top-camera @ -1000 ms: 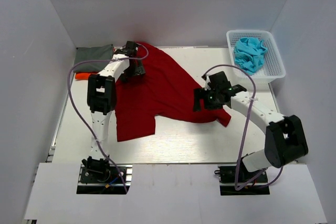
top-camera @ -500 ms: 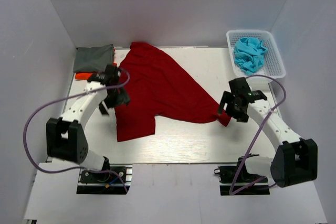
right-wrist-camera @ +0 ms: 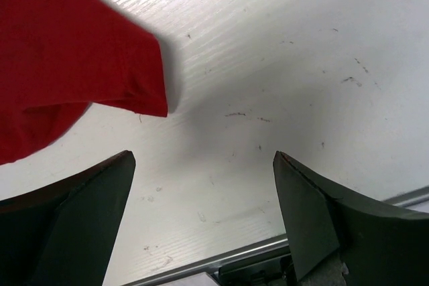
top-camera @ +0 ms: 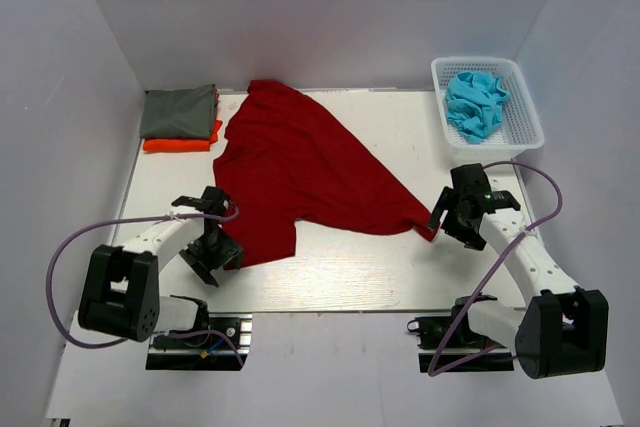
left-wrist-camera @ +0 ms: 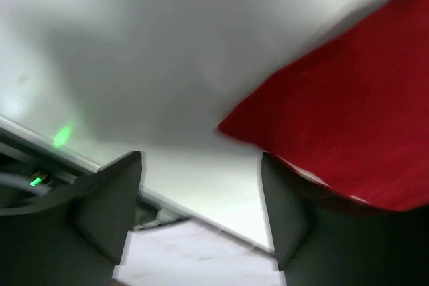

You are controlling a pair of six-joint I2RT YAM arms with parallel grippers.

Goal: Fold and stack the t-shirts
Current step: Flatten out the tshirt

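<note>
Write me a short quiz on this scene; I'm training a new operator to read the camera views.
1. True or false: the right gripper holds the dark red t-shirt.
2. What lies in the white basket? A) towels B) turquoise t-shirts C) nothing
3. Which t-shirt lies on the orange t-shirt at the far left?
Key: 1 false, its jaws stand open and empty; 2 B; 3 the grey-green t-shirt.

No wording, label, brand or number is legible anywhere I look: the dark red t-shirt [top-camera: 300, 167] and the tabletop show plain surfaces from overhead and from both my wrist cameras, and the white basket does from overhead.
</note>
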